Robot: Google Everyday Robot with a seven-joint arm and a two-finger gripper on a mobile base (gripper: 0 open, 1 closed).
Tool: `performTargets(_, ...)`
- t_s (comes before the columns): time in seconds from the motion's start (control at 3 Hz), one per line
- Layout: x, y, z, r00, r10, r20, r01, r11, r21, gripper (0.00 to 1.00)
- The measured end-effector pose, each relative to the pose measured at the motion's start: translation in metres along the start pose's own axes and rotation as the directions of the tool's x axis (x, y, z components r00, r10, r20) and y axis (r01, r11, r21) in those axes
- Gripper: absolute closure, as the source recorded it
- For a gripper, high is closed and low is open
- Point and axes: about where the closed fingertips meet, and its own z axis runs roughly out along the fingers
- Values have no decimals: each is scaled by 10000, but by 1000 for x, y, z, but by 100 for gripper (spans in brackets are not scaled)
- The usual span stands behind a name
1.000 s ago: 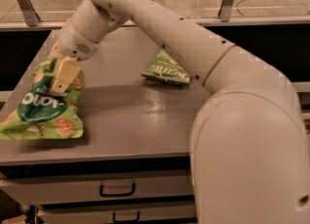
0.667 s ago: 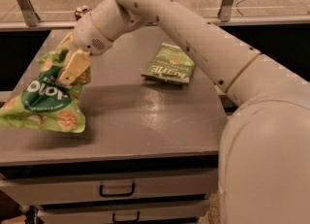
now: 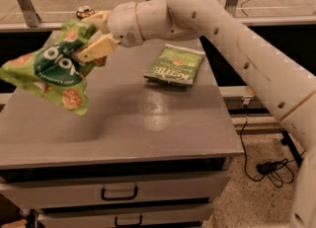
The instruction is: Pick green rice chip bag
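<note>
Hand (image 3: 93, 35): at about 10 o'clock over the table, two tan fingers pinched onto the upper edge of the green rice chip bag.
Green rice chip bag (image 3: 52, 71): in the air, clear of the table top, hanging from the hand toward 8 o'clock; crumpled, with white lettering on a dark green circle and round tan rice cakes printed near the lower edge.
Arm (image 3: 232, 29): white, reaching in from 4 o'clock, over the far right of the table to the hand.
Smaller green bag (image 3: 175, 64): flat on the table at about 1 o'clock, well apart from the hand.
Can (image 3: 85, 12): at 11 o'clock, just behind the hand, partly hidden.
Table (image 3: 148, 128): grey top, two drawers (image 3: 118, 192) with dark handles below the front edge.
Cable (image 3: 269, 165): black, on the floor at 4 o'clock.
</note>
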Motion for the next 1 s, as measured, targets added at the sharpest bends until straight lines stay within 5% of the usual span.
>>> performTargets(0.33,-20,-30,-40,9920,-562,1132,379,9867,1582,100)
performTargets(0.67,-33,-60,-55,9795,-1246,1586,826,9653,2479,100)
performTargets(1.0,-33,-60,-54,9794,-1246,1587,827,9653,2476,100)
